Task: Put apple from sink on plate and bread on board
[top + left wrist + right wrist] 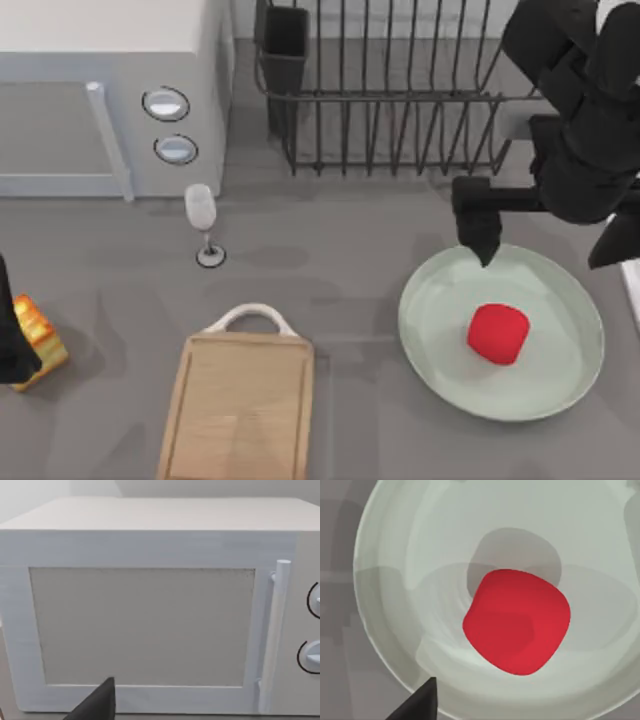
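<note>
Right claw (548, 232) is hanging spread wide and empty over the plate's (440, 350) far rim for you; the apple (498, 333) is sitting free at the plate's middle. Left claw (12, 345) is at the surface's (340, 280) left edge against the bread (42, 335); you cannot tell its grip. Wooden board (240, 405) is lying bare.

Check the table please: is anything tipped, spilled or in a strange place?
Nothing stands out. The apple sits on the plate, the wine glass stands upright by the microwave, and the cutting board lies flat. The bread is at the table's left edge by the left gripper, not yet on the board.
</note>
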